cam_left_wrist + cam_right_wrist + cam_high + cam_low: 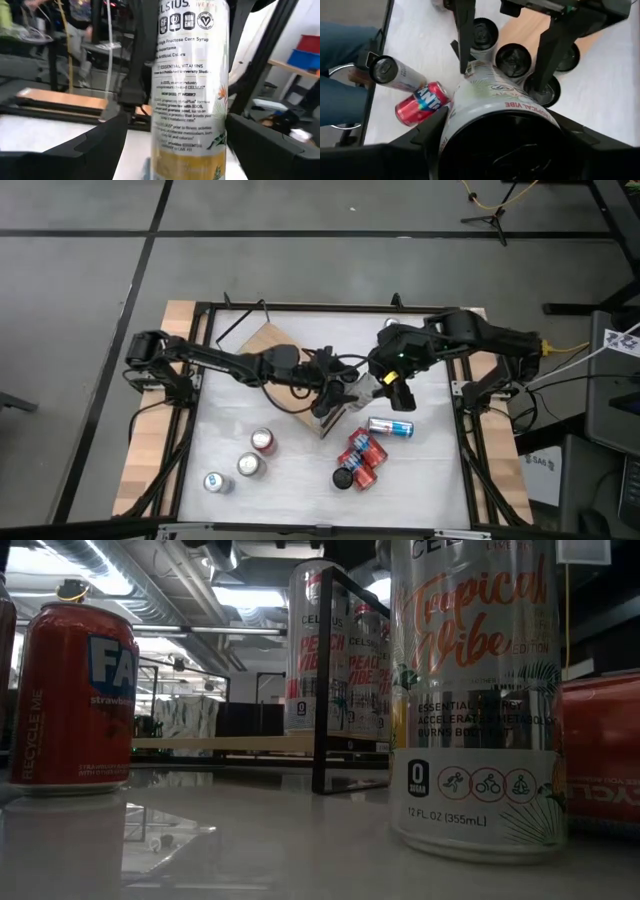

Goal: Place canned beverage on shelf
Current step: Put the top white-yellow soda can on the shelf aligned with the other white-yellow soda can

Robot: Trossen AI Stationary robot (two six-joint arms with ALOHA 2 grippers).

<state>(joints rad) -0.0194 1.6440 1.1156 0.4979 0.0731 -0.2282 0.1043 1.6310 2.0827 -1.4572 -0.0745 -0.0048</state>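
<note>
Three upright cans [247,465] stand on the bench [430,470] at left. Mid-bench, the left gripper [172,150] has its fingers spread around a Celsius can [190,85], beside the shelf [270,345]. Right gripper [495,145] pinches a Tropical Vibe can [492,100] above shelved cans.

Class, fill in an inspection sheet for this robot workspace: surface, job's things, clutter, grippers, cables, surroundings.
Surface: white tabletop with wooden edges.
Job's things: shelf mid-table; Celsius can held over it.
Clutter: three upright cans on the left arm's side; lying red cans and a silver can on the right arm's side.
Grippers: right gripper shut on the Celsius can; left gripper open, fingers either side of it.
Cables: black cables over the shelf.
Surroundings: grey floor; person's leg beside the table.
</note>
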